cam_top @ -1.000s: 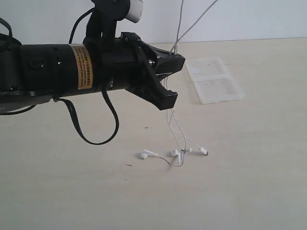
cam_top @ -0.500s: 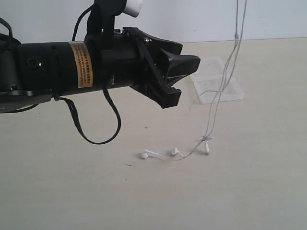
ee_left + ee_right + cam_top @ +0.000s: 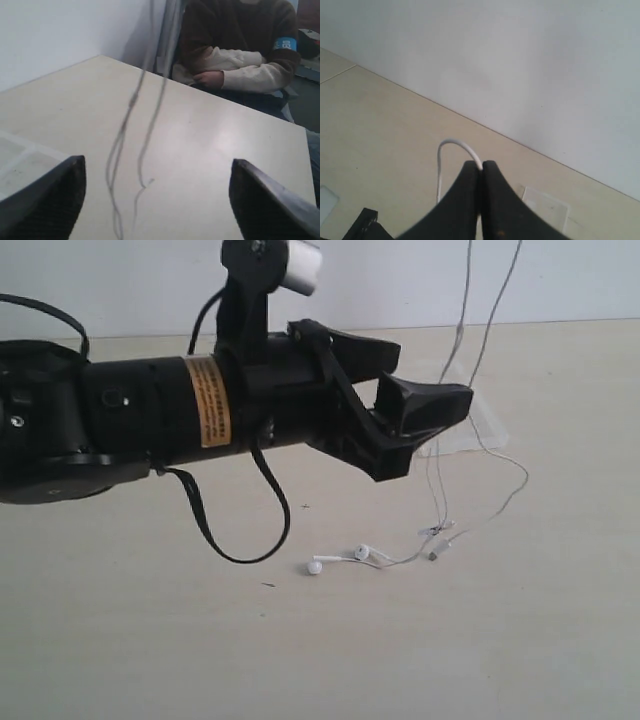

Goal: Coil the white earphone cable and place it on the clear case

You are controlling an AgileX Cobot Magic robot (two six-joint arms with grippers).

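Note:
The white earphone cable hangs in two thin strands from above the exterior view down to the table. Its two earbuds and small plug lie on the tabletop. My right gripper is out of the exterior view; its wrist view shows it shut on a loop of the cable. My left gripper is open, level with the hanging strands and just left of them. In its wrist view the strands hang ahead of the open gripper. The clear case lies behind the left gripper, mostly hidden.
The black left arm with its looping black cable fills the left half of the exterior view. A seated person is at the table's far edge in the left wrist view. A corner of the case shows there too.
My left arm has moved right, now covering most of the case. The hanging strands swung right and then partly back, one bowing out right. Earbuds slid slightly right.

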